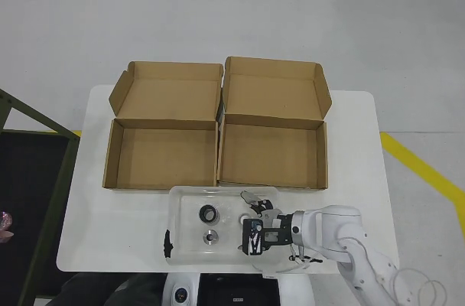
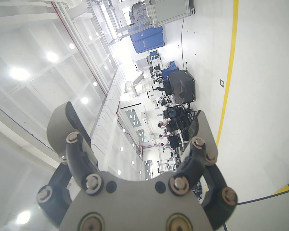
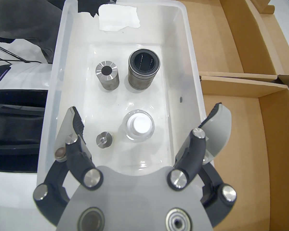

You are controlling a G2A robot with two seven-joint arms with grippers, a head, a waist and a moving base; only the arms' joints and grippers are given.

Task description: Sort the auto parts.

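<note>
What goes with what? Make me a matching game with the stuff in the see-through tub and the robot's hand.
Things:
1 big bearing
2 tiny metal plug
3 clear part
4 right hand

Clues:
A open, over the tub
B black inside
C white cap
D smallest, silver

Pairs: 1-B, 2-D, 3-C, 4-A.

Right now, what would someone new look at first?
Probably the clear tub at the front edge of the table, with four small parts standing in it, the biggest a dark-ringed metal tube. The right hand hangs open just above the tub. Behind the tub, the left cardboard box and the right cardboard box sit open, side by side.
</note>
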